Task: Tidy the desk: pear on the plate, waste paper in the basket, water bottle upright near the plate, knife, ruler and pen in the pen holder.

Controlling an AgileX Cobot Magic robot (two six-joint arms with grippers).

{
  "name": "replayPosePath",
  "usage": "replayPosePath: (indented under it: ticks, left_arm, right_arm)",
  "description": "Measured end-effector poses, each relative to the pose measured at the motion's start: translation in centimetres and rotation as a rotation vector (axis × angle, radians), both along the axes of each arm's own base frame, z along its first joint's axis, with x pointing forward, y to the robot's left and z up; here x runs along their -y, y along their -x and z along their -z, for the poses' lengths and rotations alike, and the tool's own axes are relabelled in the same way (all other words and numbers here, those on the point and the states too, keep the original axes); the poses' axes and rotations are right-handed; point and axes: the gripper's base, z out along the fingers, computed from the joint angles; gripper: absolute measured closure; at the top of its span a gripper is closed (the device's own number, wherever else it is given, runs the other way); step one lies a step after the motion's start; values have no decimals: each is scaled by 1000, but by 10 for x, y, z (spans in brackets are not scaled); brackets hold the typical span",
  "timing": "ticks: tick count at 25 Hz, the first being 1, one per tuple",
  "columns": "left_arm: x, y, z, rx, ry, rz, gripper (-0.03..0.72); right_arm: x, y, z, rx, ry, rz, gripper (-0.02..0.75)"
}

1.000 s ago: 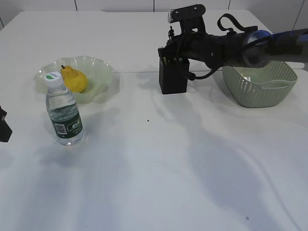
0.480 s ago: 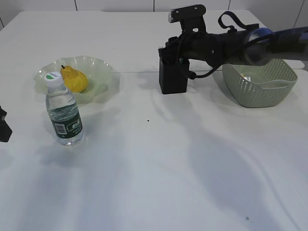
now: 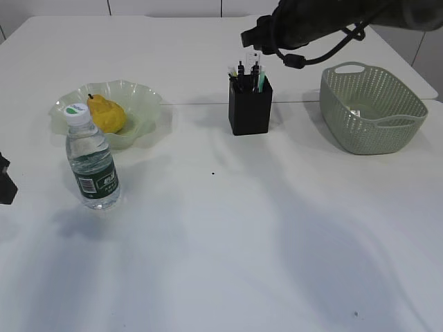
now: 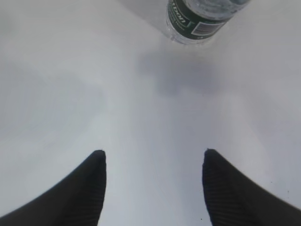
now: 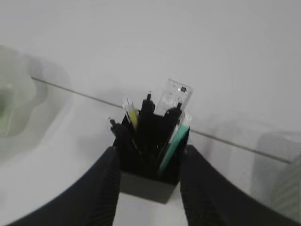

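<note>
The desk (image 3: 228,235) is a wide white tabletop, bare across its near half. At about two o'clock on it sits the basket (image 3: 374,131), grey-green and oval; something pale lies inside, too unclear to name. At ten o'clock rests the plate (image 3: 142,104) with its ruffled green rim, and the pear (image 3: 107,115) lies on it, stem up. Just in front of the plate, toward eight o'clock, the water bottle (image 3: 92,166) stands upright on its base, white cap on top. Near twelve o'clock stands the pen holder (image 3: 250,107), with the ruler (image 5: 175,96), a green-tipped pen (image 5: 171,146) and other dark sticks poking out of its mouth. The right gripper (image 5: 148,181) hangs above the holder with its fingers spread to either side of the box, pinching nothing. The left gripper (image 4: 153,181) hangs high at the desk's left edge, fingers apart over bare tabletop, the bottle's foot ahead of it at twelve o'clock
</note>
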Motion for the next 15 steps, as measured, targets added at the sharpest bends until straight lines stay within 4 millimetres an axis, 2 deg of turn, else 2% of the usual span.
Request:
replayPosePath:
  ticks: [5,11,15]
  left_arm:
    - [0,0,0,0,0,0,232]
    - [0,0,0,0,0,0,232]
    - [-1,0,0,3,-18,8,232]
  right_arm:
    - [8,28,-22,-178,50,2,418]
    - [17,60,-20,-505,141,7,418]
    - [21,72,-18,-627,175,9,418]
